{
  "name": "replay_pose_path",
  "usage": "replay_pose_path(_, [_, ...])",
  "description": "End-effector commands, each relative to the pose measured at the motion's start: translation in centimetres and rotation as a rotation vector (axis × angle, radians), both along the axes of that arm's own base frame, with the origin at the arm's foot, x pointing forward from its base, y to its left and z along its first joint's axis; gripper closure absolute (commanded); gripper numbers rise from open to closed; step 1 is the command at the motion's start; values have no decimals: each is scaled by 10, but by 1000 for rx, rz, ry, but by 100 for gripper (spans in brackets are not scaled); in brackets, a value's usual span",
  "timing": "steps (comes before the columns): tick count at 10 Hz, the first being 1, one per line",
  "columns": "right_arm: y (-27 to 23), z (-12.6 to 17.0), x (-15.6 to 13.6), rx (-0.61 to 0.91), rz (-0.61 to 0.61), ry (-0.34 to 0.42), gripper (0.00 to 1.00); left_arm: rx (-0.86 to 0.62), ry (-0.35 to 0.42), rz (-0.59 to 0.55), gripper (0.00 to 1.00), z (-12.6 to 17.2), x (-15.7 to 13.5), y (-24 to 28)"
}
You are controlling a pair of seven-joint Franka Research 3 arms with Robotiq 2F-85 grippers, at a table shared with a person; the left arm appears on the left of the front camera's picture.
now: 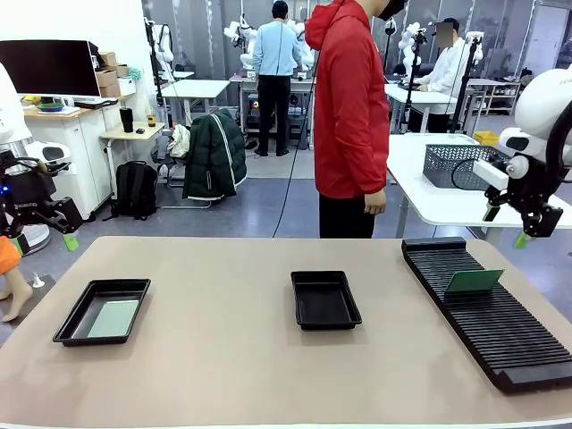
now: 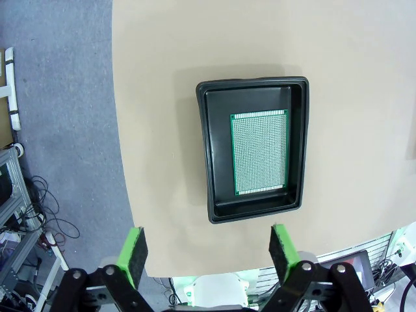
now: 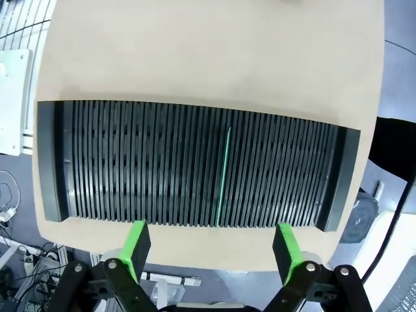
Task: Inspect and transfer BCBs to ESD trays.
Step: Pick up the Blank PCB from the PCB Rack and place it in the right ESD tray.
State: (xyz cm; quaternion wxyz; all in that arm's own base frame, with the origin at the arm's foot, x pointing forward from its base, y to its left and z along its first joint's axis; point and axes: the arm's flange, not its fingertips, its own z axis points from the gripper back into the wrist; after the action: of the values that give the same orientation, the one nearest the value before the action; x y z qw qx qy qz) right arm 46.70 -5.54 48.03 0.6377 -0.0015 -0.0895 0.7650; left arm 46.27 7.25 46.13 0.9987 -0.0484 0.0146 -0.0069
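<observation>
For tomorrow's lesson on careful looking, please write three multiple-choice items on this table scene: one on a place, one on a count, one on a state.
1. Where does the flat board lie?
A. in the left tray
B. in the middle tray
C. in the rack

2. How many boards stand in the rack?
A. none
B. one
C. three

3. How are the left fingers?
A. open, holding nothing
B. shut on a board
C. shut on a tray

Answers:
1 A: the flat board rests on that tray's floor.
2 B: a single upright board sits in one slot.
3 A: the fingers stand wide apart above the tray with nothing between them.
</observation>
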Motion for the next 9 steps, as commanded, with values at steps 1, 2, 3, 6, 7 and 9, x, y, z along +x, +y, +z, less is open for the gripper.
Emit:
replay_pose_path(1, [3, -25, -4, 27, 4, -35, 0, -3, -9, -5, 0, -2, 0, 1])
replay_pose_path(2, [6, -35, -4, 22, -1, -44, 0, -3, -9, -5, 0, -2, 0, 1])
replay_pose_path(3, [11, -40, -5, 8, -9, -66, 0, -3, -9, -5, 0, -2, 0, 1])
replay_pose_path(6, [16, -62, -3, -9, -42, -79, 0, -3, -9, -5, 0, -2, 0, 1])
replay_pose_path(7, [17, -70, 1, -29, -57, -73, 0, -3, -9, -5, 0, -2, 0, 1])
replay_pose_path(9, [15, -87, 8, -27, -68, -63, 0, -3, -9, -5, 0, -2, 0, 1])
